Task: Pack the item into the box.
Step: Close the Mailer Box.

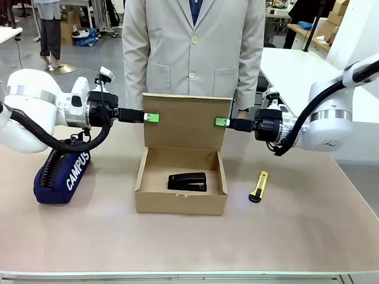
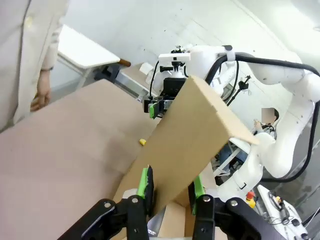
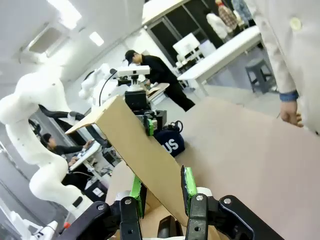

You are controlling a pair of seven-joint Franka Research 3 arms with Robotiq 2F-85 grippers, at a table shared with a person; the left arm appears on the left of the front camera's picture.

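Note:
The brown cardboard box lies open at the table's middle, and the black stapler-like item lies flat inside it. The hinged lid stands upright at the back. My left gripper is shut on the lid's left edge and my right gripper on its right edge. In the left wrist view the lid runs up between the green pads of the left gripper. In the right wrist view the lid likewise sits between the pads of the right gripper.
A navy CAMPUS pouch lies left of the box under my left arm. A yellow-and-black utility knife lies to the box's right. A person in a beige coat stands just behind the lid, hands down at the sides.

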